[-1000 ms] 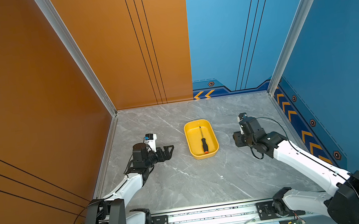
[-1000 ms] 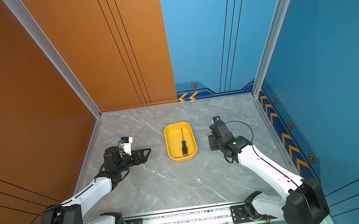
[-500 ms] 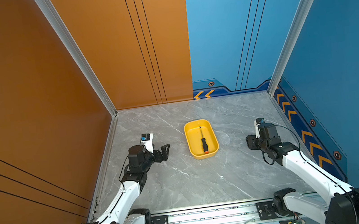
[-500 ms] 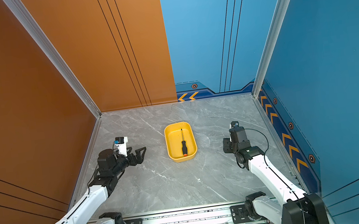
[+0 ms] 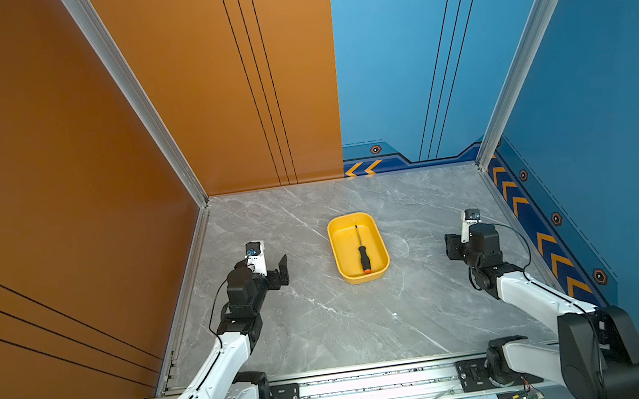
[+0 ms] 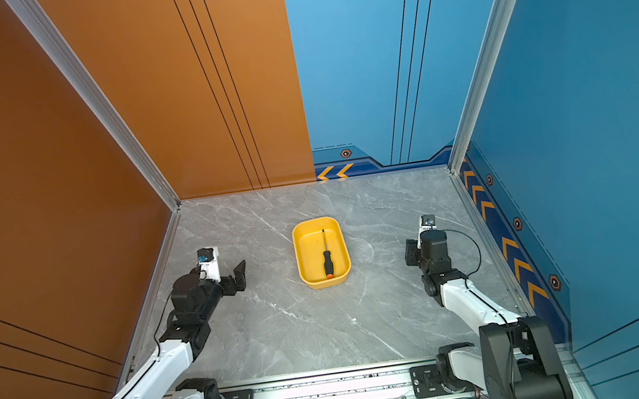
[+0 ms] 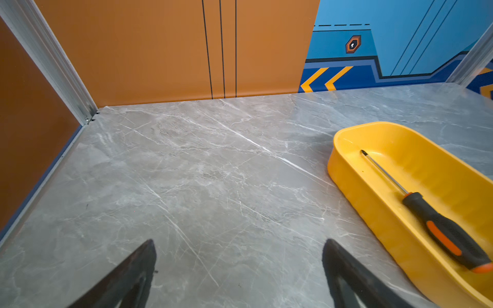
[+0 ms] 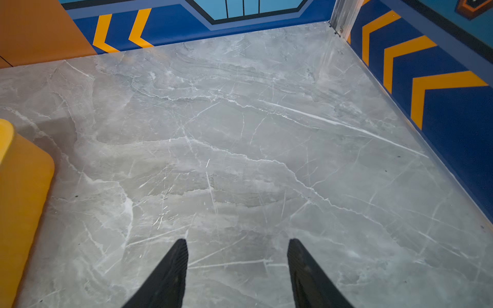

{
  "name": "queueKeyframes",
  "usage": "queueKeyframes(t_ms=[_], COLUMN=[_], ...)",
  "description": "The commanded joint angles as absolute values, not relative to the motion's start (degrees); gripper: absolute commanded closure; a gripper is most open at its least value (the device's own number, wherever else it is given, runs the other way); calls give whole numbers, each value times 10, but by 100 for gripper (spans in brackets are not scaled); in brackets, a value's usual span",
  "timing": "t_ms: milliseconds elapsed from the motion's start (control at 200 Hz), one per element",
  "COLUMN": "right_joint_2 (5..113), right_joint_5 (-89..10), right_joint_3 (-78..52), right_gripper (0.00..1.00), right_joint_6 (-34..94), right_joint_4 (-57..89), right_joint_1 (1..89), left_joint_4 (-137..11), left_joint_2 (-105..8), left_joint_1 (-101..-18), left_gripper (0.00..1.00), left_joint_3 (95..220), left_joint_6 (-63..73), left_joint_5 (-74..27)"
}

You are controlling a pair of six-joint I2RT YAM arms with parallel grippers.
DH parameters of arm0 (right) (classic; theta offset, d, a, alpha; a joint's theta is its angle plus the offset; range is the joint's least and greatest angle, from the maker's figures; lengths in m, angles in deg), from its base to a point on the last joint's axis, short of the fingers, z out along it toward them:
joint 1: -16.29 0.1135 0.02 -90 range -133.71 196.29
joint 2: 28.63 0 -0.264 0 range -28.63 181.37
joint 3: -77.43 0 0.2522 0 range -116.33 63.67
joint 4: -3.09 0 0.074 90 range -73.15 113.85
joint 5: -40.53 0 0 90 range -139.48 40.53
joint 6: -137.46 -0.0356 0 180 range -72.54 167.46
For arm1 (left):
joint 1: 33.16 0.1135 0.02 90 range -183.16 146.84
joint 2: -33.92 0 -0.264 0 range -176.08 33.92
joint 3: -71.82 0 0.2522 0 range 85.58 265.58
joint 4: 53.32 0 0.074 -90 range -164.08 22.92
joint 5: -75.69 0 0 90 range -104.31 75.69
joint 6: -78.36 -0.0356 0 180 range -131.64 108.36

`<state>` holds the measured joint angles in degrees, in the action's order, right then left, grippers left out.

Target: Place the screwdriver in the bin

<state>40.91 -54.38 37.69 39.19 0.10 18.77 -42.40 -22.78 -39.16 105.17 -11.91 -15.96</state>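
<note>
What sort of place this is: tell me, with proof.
Probably a robot lab test cell: left arm and right arm bolted to a metal rail, orange and blue panel walls in aluminium frames, marble-look tabletop.

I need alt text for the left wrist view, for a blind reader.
A screwdriver lies inside the yellow bin on a grey marble table. The left gripper, open and empty, is in the foreground, apart from the bin.
</note>
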Motion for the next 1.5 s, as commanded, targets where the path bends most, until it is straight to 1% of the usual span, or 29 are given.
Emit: queueKeyframes(t_ms=[0, 95, 125, 165, 345, 436, 626, 751, 821, 851, 926, 976, 1116, 1132, 1142, 1152, 1492], right_joint_2=[446, 486, 494, 502, 586, 587, 599, 600, 600, 600, 600, 600, 600, 600, 600, 600, 600], right_joint_5=[-567, -557, -556, -553, -558, -563, -578, -587, -588, -588, -587, -588, -586, -585, -584, -584, -581], right_joint_3=[396, 409, 404, 401, 426, 414, 427, 428, 428, 428, 428, 428, 428, 428, 428, 427, 426], right_gripper=[41, 41, 41, 41, 41, 41, 39, 38, 38, 37, 34, 31, 11, 7, 2, 0, 0], right_joint_6=[423, 424, 422, 422, 421, 428, 429, 432, 432, 432, 431, 432, 432, 432, 432, 432, 431], right_joint_4=[-127, -199, -200, -206, -350, -324, -357, -362, -362, -362, -362, -362, -362, -361, -360, -360, -359], right_joint_1=[179, 173, 171, 171, 164, 170, 175, 180, 180, 179, 180, 180, 180, 180, 180, 180, 177], left_joint_4=[-374, -320, -305, -296, -266, -244, -214, -106, -85, -71, -129, -119, -129, -130, -132, -133, -142], left_joint_2=[-257, -293, -305, -320, -379, -402, -444, -516, -552, -563, -548, -555, -557, -558, -558, -558, -558], left_joint_1=[-386, -384, -384, -383, -380, -378, -377, -375, -364, -360, -357, -351, -339, -338, -337, -337, -325], left_gripper=[2, 2, 2, 2, 2, 2, 2, 2, 2, 2, 2, 2, 2, 2, 2, 2, 2], left_joint_3=[1046, 1034, 1030, 1028, 1033, 1034, 1050, 1035, 1040, 1044, 1058, 1061, 1067, 1068, 1069, 1070, 1074], left_joint_6=[-160, -164, -165, -167, -169, -167, -164, -162, -155, -155, -152, -147, -138, -137, -136, -134, -120], left_joint_5=[-113, -118, -122, -123, -128, -129, -108, -83, -106, -110, -118, -124, -136, -135, -135, -134, -146])
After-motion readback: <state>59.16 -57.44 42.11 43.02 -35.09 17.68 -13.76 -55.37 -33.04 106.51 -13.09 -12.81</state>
